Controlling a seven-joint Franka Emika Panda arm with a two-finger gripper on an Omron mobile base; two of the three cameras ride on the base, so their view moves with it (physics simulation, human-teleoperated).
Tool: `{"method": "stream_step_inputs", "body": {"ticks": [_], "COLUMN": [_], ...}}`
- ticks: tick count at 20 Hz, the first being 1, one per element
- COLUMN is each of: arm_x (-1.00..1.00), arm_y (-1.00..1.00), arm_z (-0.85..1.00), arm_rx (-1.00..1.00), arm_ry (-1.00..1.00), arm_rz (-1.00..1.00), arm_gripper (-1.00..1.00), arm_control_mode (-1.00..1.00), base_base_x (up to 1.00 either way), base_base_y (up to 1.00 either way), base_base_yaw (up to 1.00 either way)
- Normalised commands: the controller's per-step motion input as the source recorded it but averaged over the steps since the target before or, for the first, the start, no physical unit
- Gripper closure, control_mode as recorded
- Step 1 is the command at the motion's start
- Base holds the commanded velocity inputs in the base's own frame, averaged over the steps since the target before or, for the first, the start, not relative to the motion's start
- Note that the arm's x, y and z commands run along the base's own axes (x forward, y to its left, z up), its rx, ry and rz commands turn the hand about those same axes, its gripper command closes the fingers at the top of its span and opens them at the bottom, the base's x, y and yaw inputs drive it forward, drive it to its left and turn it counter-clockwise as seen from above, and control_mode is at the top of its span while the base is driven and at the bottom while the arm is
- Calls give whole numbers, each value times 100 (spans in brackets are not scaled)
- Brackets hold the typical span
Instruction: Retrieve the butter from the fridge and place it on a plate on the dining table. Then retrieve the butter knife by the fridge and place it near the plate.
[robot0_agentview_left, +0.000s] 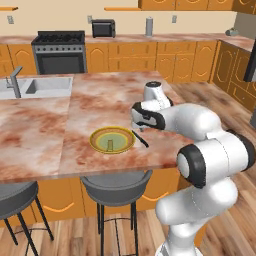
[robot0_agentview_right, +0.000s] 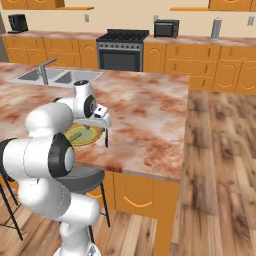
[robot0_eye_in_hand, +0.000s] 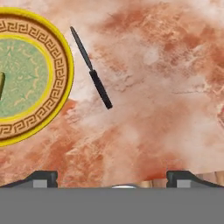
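Thin dark butter knife (robot0_eye_in_hand: 91, 68), upper left beside ochre-rimmed plate (robot0_eye_in_hand: 61, 70): stiff, light, slippery; pinch its handle. Gripper (robot0_eye_in_hand: 112, 177) jaws apart, empty.

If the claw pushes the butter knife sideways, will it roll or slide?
Probably slide: the butter knife lies flat on the smooth dining table. It looks thin and stiff, so likely light and hard to pinch. Pushed left, it would meet the plate rim.

The butter (robot0_agentview_left: 110, 145) sits on the plate (robot0_agentview_left: 97, 136); the butter knife (robot0_agentview_left: 140, 138) lies just beside it on the dining table (robot0_agentview_left: 40, 130).
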Motion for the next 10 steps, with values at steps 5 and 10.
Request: {"method": "stream_step_inputs", "body": {"ticks": [5,10], "arm_x": [-95,-96], "arm_y": [4,-10], "arm_z": [47,38], "arm_rx": [3,0], "arm_ry": [3,0], "arm_rz": [-23,-7], "arm_gripper": [-100,-100], "arm_control_mode": [-100,-100], "base_base_x": [0,0], "base_base_y": [0,0], "base_base_yaw": [0,0]}}
